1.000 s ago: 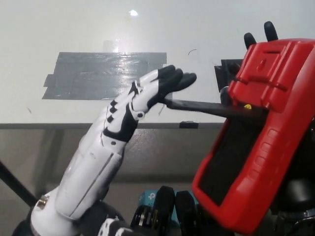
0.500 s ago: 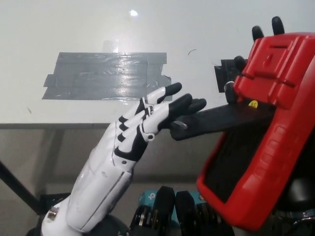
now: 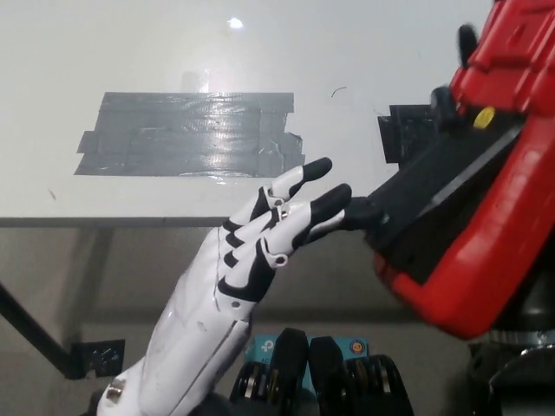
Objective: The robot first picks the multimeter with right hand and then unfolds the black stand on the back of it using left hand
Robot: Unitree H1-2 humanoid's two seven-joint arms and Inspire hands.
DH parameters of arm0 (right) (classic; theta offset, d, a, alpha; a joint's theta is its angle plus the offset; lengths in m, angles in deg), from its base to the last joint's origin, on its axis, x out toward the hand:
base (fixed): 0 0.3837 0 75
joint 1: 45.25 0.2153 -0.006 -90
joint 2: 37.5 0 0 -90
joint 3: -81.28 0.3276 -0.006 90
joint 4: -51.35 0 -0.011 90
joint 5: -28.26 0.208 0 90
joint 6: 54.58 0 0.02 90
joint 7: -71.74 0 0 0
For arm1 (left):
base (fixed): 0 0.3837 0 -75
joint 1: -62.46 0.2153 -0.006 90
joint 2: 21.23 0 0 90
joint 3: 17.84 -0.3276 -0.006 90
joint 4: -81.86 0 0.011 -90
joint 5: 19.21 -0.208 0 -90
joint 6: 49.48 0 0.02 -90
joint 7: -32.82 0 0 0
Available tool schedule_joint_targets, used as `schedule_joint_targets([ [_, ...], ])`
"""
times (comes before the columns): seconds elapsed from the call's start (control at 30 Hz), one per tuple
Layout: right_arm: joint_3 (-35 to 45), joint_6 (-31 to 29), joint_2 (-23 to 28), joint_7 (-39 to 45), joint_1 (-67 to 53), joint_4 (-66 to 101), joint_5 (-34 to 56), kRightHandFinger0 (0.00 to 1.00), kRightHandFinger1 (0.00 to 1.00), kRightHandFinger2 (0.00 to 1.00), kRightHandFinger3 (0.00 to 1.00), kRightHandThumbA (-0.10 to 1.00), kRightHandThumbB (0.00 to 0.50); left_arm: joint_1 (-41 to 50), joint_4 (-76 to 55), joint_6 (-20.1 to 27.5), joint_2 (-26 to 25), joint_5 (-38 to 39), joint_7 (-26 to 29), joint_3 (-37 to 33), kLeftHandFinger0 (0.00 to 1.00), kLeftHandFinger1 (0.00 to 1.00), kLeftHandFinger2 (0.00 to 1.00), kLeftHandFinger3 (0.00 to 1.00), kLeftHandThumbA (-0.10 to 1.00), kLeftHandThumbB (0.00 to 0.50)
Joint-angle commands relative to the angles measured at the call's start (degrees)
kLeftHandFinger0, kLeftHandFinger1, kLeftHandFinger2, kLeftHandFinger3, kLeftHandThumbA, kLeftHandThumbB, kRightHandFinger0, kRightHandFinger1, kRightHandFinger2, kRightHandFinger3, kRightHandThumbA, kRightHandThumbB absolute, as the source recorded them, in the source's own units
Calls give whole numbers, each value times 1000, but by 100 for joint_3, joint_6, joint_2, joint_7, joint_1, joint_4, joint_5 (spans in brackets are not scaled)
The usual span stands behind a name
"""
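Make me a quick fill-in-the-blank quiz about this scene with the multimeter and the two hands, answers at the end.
1. The multimeter has a casing of the colour ____.
2. The right hand holds the multimeter up at the picture's ____ side.
3. The left hand has its fingertips against the black ____ on the multimeter's back.
4. On the white table lies a patch of grey ____.

Missing words: red; right; stand; tape
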Motion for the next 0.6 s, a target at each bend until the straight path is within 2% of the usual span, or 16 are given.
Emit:
schedule_joint_targets([
  [0.0,214,-457,-636,-532,389,116,-155,0,323,817,418,-100,102,148,220,817,217,-295,290,-166,1000,772,809,1000,1000,424],
  [0.03,223,-456,-626,-560,412,107,-171,0,345,847,489,-100,94,178,271,927,238,-328,320,-185,1000,774,811,1000,1000,423],
  [0.07,231,-448,-617,-606,439,102,-220,0,367,863,661,-100,91,258,308,1020,258,-396,326,-221,1000,801,831,1000,1000,418],
  [0.1,243,-450,-617,-670,464,104,-248,0,365,855,719,-100,93,355,323,1111,252,-543,310,-258,1000,830,863,1000,1000,403],
  [0.13,254,-456,-622,-736,486,111,-240,0,375,845,897,-100,96,417,334,1189,255,-693,309,-276,1000,844,871,1000,1000,389],
  [0.17,264,-460,-622,-790,514,124,-258,0,364,822,995,-100,86,513,337,1269,284,-853,330,-302,1000,852,865,1000,1000,369],
  [0.23,272,-510,-622,-805,567,121,-317,0,388,836,1000,-100,88,630,340,1370,332,-1042,322,-378,1000,859,865,1000,1000,340],
  [0.37,266,-619,-611,-802,595,100,-358,0,398,844,1000,-100,83,649,488,1522,349,-1037,314,-462,1000,952,942,1000,1000,333],
  [0.4,259,-640,-610,-800,591,95,-382,0,417,842,1000,-100,82,692,481,1438,383,-1075,255,-489,1000,955,936,1000,1000,354],
  [0.57,219,-713,-636,-810,685,5,-427,0,434,839,1000,-100,82,642,493,1437,366,-1238,204,-442,1000,927,917,1000,1000,351],
])
